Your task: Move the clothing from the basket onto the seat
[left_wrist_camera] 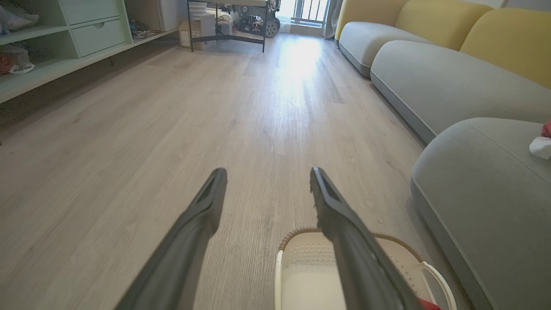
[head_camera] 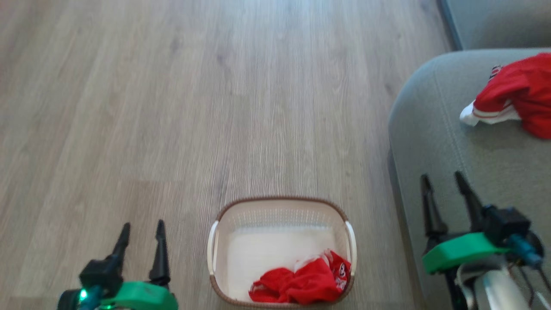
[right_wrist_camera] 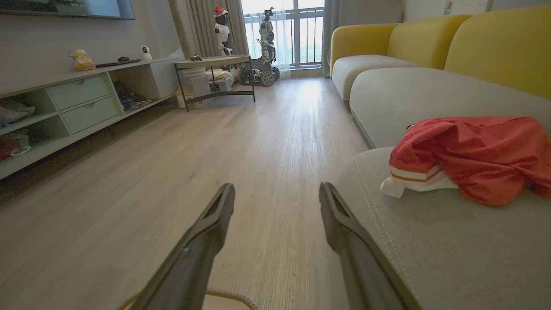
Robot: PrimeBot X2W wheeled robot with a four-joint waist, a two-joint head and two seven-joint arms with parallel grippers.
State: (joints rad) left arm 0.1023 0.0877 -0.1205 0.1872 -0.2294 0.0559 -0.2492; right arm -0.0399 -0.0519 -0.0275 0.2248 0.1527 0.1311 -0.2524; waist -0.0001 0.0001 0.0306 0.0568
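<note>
Left gripper (head_camera: 143, 224) and right gripper (head_camera: 442, 175) both gape empty, one red garment (head_camera: 521, 92) lies on the seat (head_camera: 430, 142), and the second garment (head_camera: 301, 284) sits crumpled in the near corner of the basket (head_camera: 280, 201): limp, light cloth, probably best pinched at its bunched top fold.

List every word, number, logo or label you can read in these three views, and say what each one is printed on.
No text here is clear enough to quote.
On the crumpled garment in the basket: a dark mark on a white patch, too blurred to read.
On the spread garment on the seat: striped trim, no legible print.
On the shelf unit: nothing legible, the items are too small.
</note>
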